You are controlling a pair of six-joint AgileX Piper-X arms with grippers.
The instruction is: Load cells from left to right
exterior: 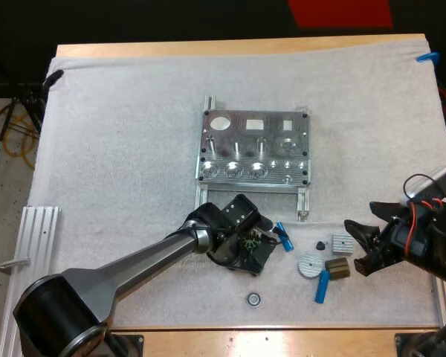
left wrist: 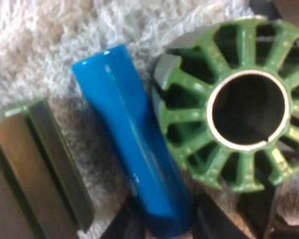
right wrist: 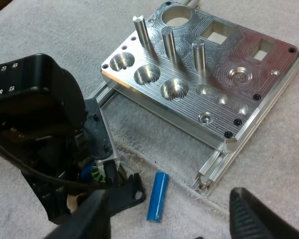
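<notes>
White mat point(exterior: 119, 149) on table point(exterior: 282, 343) | my left fingers point(left wrist: 127, 226) clamp blue cell point(left wrist: 134, 149) at one end, beside green slotted ring point(left wrist: 239, 104), near fixture point(exterior: 254, 149) | right fingers point(right wrist: 94, 214) apart, on nothing | risk, I judge: the end grip lets the cell tilt and jam at a pocket's rim

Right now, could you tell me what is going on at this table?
The left end effector is down on the mat in front of the metal fixture, closed on the end of a blue cell that lies beside a green stator. The right end effector hangs open near a silver disc. The fixture's three round pockets look empty. A second blue cell lies loose beside the left end effector, and a third blue cell farther right.
</notes>
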